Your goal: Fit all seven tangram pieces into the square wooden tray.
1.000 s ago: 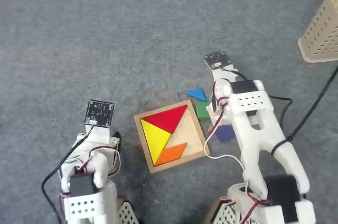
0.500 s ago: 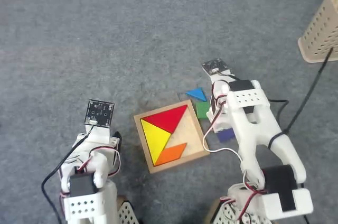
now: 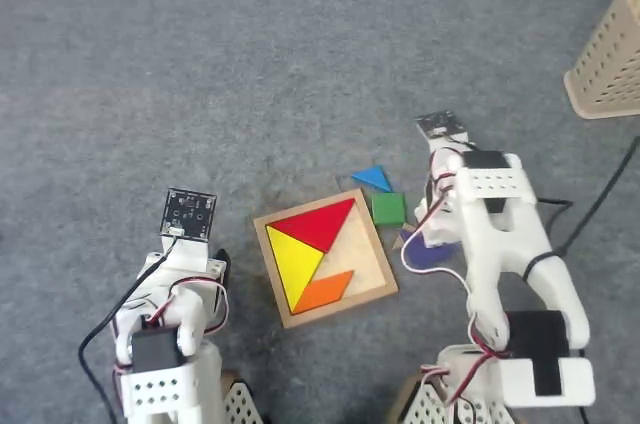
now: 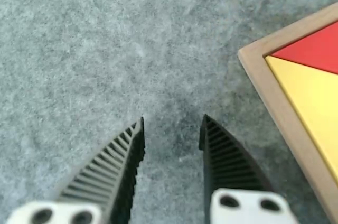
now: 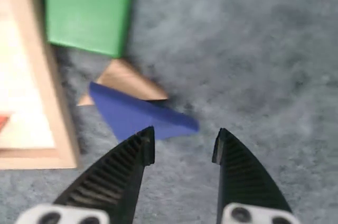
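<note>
The square wooden tray [image 3: 385, 279] lies at the table's centre with a red triangle [image 3: 320, 224], a yellow triangle [image 3: 295, 259] and an orange piece [image 3: 322, 292] in it. Outside its right edge lie a green square [image 3: 388, 208], a light blue triangle [image 3: 373, 179], a small tan triangle [image 5: 127, 78] and a dark blue piece [image 5: 140, 115]. My right gripper [image 5: 184, 134] is open, low over the carpet, with one fingertip at the dark blue piece's edge. My left gripper [image 4: 173, 123] is open over bare carpet, just left of the tray's corner [image 4: 253, 57].
A perforated tan container [image 3: 608, 54] stands at the far right edge. Grey carpet [image 3: 200, 84] covers the whole table, with wide free room behind and left of the tray. The right arm's body [image 3: 495, 229] partly covers the dark blue piece in the high view.
The right arm has swung to the right, away from the tray, uncovering the green square. The left arm and the pieces in the tray have not moved.
</note>
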